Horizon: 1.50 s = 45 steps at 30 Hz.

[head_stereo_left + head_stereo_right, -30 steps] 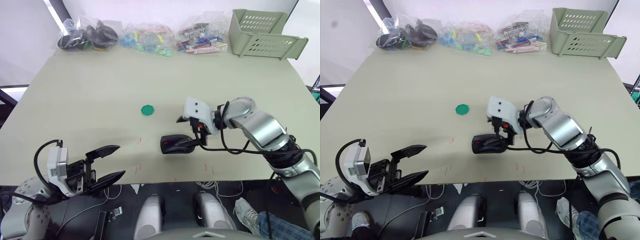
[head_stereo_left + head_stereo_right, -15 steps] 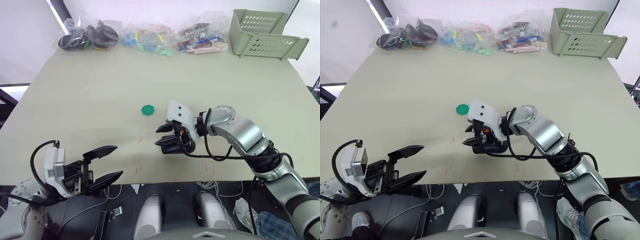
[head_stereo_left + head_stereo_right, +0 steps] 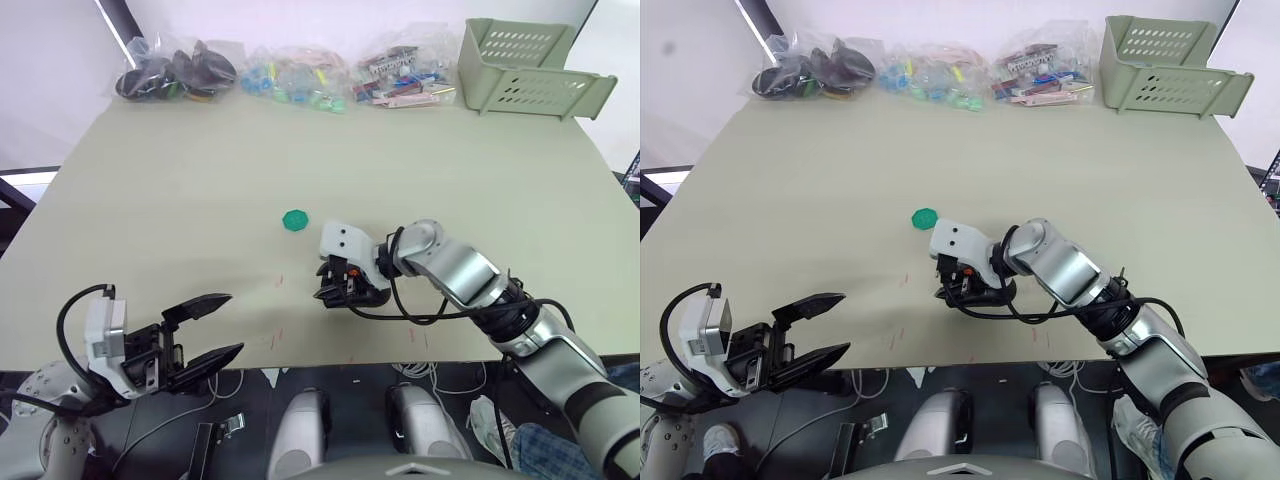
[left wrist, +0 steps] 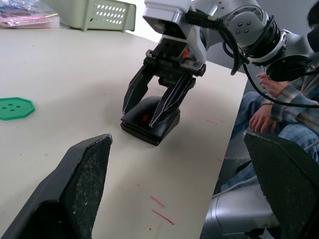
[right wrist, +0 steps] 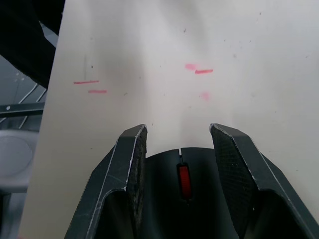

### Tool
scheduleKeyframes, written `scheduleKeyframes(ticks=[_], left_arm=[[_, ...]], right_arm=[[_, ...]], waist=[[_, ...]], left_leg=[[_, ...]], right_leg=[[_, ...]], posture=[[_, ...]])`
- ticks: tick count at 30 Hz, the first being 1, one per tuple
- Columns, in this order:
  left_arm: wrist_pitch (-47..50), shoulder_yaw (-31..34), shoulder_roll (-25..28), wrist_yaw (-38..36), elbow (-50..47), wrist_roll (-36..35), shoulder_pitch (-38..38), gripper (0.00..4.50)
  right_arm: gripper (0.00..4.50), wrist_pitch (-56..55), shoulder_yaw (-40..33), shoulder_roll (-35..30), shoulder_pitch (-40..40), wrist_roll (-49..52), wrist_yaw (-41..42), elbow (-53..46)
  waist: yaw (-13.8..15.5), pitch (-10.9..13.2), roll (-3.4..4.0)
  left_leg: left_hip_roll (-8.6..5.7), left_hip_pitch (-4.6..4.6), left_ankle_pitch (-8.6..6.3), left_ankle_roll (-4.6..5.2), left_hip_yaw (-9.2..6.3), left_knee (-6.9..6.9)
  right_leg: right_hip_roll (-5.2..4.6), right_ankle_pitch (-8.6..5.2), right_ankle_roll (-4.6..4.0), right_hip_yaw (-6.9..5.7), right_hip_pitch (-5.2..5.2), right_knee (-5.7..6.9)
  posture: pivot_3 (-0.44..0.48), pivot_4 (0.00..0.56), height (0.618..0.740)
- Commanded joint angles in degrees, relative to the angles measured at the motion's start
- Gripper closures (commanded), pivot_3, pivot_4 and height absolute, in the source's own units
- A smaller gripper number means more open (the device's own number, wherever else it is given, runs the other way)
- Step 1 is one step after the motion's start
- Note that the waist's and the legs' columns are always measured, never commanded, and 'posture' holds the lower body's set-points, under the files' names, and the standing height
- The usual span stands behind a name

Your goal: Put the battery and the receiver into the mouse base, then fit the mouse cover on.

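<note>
- The right gripper (image 4: 158, 105) is reaching down over a black mouse (image 4: 149, 122) on the table (image 3: 200, 180), fingers straddling it on either side.
- The left gripper (image 3: 212, 328) is hovering with jaws wide apart, holding nothing, well apart from the mouse.

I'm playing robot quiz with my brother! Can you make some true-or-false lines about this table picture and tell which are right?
1. The right gripper has its fingers on either side of the black mouse. True.
2. The green disc is inside the basket. False: it lies on the table, near the mouse.
3. The left gripper holds the mouse. False: it is open and holds nothing.
4. Bags of small parts lie along the table's far edge. True.
</note>
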Motion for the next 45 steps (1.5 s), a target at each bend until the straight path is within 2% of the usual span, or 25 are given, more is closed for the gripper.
scheduleKeyframes(ticks=[1,14,24,28,31,34,37,41,43,45], left_arm=[[-0.6,1.2,0.1,-0.2,-0.8,-0.6,0.1,0.0],[-0.8,0.9,-0.1,0.0,-0.9,-0.5,-0.2,0.0],[-0.9,0.7,-0.5,0.2,-0.9,-0.4,-0.5,0.0],[-1.0,0.6,-0.7,0.3,-1.0,-0.3,-0.5,0.0],[-1.2,0.7,-1.0,0.3,-1.0,-0.3,-0.3,0.0],[-1.2,0.7,-1.2,0.4,-1.1,-0.3,-0.2,0.0],[-1.3,0.4,-1.4,0.5,-1.0,-0.2,-0.5,0.0],[-1.4,-0.1,-1.3,0.3,-0.2,0.0,-1.4,0.0],[-1.4,-0.3,-1.2,0.1,0.3,0.1,-1.9,0.0],[-1.4,-0.6,-1.1,0.0,0.8,0.3,-2.7,0.0]], right_arm=[[2.38,0.1,1.3,-0.4,-1.6,-1.5,0.5,-0.2],[2.38,0.1,6.3,-2.8,-0.1,-5.5,2.8,1.3],[2.38,0.3,5.8,-1.6,0.5,-5.2,3.3,2.2],[2.38,-3.3,-0.1,0.5,1.6,-2.5,2.1,1.8],[2.38,-5.9,-9.2,-0.4,3.9,2.9,3.0,-4.2],[2.38,-4.5,-14.5,-2.5,6.4,7.6,4.1,-9.9],[2.38,-1.7,-24.0,-2.3,11.1,17.2,4.1,-16.6],[2.38,-2.4,-31.4,-3.6,17.7,21.8,2.1,-21.2],[2.38,-9.0,-32.0,-3.9,22.0,20.0,2.4,-21.3],[2.38,-16.5,-35.0,-0.8,27.1,21.7,2.4,-21.2]], waist=[[0.0,0.0,0.0],[0.1,-0.1,-0.04],[0.2,-0.1,-0.1],[0.2,-0.1,-0.11],[0.3,-0.1,-0.11],[0.1,0.0,-0.11],[0.1,-0.1,-0.13],[0.1,0.0,-0.09],[0.2,0.0,-0.1],[0.1,0.0,-0.1]], left_leg=[[0.0,0.0,0.0,0.0,0.0,0.0],[-0.04,0.02,0.0,0.0,-0.01,0.0],[-0.05,0.03,0.0,0.0,-0.03,0.0],[-0.05,0.03,0.0,0.0,-0.03,0.0],[-0.05,-0.04,0.0,0.0,-0.01,-0.01],[-0.06,-0.12,0.0,0.0,-0.04,0.0],[-0.04,-0.09,0.0,0.0,-0.05,-0.02],[0.02,-0.07,0.0,0.0,-0.04,-0.07],[0.01,-0.08,0.0,0.0,-0.07,-0.07],[-0.03,-0.07,0.0,0.0,-0.03,-0.05]], right_leg=[[0.0,0.0,0.0,0.0,0.0,0.0],[-0.09,0.0,0.0,-0.01,0.01,-0.07],[-0.1,0.0,0.0,-0.01,0.02,-0.08],[-0.09,0.0,0.0,-0.02,0.02,-0.08],[-0.09,0.0,0.0,-0.05,0.01,-0.12],[-0.11,0.01,0.02,-0.04,0.0,-0.12],[-0.07,0.0,0.01,-0.05,0.01,-0.11],[0.02,-0.03,-0.04,-0.13,0.0,-0.07],[0.01,-0.06,-0.07,-0.18,0.04,-0.08],[-0.01,-0.07,-0.05,-0.14,0.06,-0.11]], posture=[[0.0,0.15,0.74],[0.0,0.15,0.74],[0.0,0.15,0.74],[0.0,0.15,0.74],[0.0,0.15,0.74],[0.0,0.15,0.74],[0.0,0.15,0.74],[0.0,0.15,0.74],[0.0,0.15,0.74],[0.0,0.15,0.74]])
